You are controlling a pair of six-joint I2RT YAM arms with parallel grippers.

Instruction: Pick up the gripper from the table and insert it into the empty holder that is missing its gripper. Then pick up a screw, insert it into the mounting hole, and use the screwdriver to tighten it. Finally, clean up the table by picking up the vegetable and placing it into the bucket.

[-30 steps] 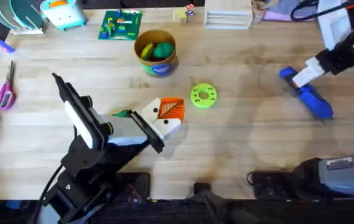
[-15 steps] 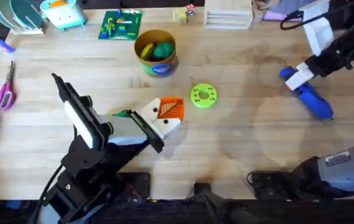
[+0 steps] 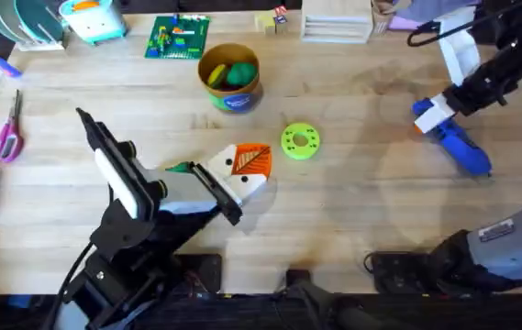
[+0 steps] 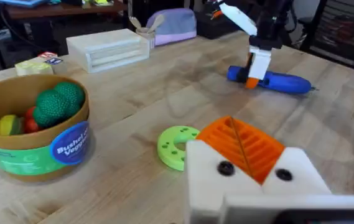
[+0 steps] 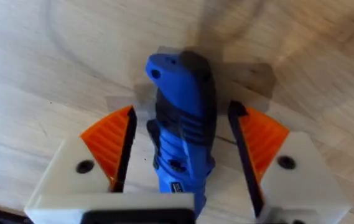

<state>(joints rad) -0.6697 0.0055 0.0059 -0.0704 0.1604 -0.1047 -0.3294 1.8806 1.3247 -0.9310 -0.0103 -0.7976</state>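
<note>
- The screwdriver (image 3: 454, 139) lies flat on the wooden table (image 3: 352, 220) at its far right, blue handle pointing away from the arms' bases.
- The right gripper (image 5: 180, 155) straddles the handle end: its orange ribbed pads (image 5: 111, 143) stand apart on either side of the blue body with a gap on each side, so the jaws are open and hold nothing yet. My reading is that the step in hand is picking up the screwdriver.
- The left gripper (image 3: 247, 170) sits near the table's middle. An orange ribbed pad (image 4: 242, 146) is seated in an off-white finger mount there. Whether its fingers are apart or together I cannot tell, nor whether it holds anything.
- A small dark-green piece (image 3: 180, 168) lies just beside the left arm, partly hidden; it may be the vegetable, which would mean cleanup is not yet done.
- The bucket (image 3: 229, 79) stands at the far middle, with a rounded bright-green toy (image 4: 58, 104) and a yellow one inside.
- I judge the pad insertion looks done; the screw cannot be made out, so tightening and tidying appear to remain.
- A lime-green holed disc (image 3: 299, 141) lies just beside the left gripper, between it and the screwdriver's side of the table.
- Pink-handled scissors (image 3: 5, 137) and a green brick plate (image 3: 178, 37) lie well clear.
</note>
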